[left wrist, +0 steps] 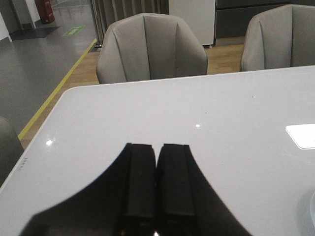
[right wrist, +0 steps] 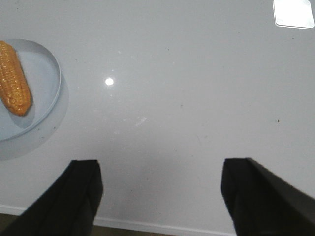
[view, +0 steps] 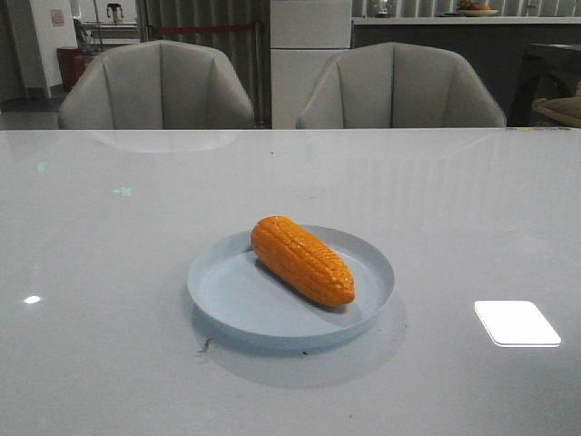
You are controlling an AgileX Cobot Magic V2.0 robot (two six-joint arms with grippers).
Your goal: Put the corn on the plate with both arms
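The orange corn cob (view: 303,261) lies slantwise on the pale blue plate (view: 227,295) in the middle of the table in the front view. The corn (right wrist: 15,86) and the plate (right wrist: 47,93) also show in the right wrist view. No arm shows in the front view. My left gripper (left wrist: 157,152) is shut and empty above bare table, with only a sliver of the plate's rim (left wrist: 312,209) at the edge of its view. My right gripper (right wrist: 162,172) is wide open and empty above the table's near edge, apart from the plate.
Two grey chairs (view: 159,86) (view: 399,89) stand behind the white glossy table (view: 454,209). Bright light reflections lie on the tabletop at the right (view: 516,322). The table's near edge (right wrist: 162,227) shows in the right wrist view.
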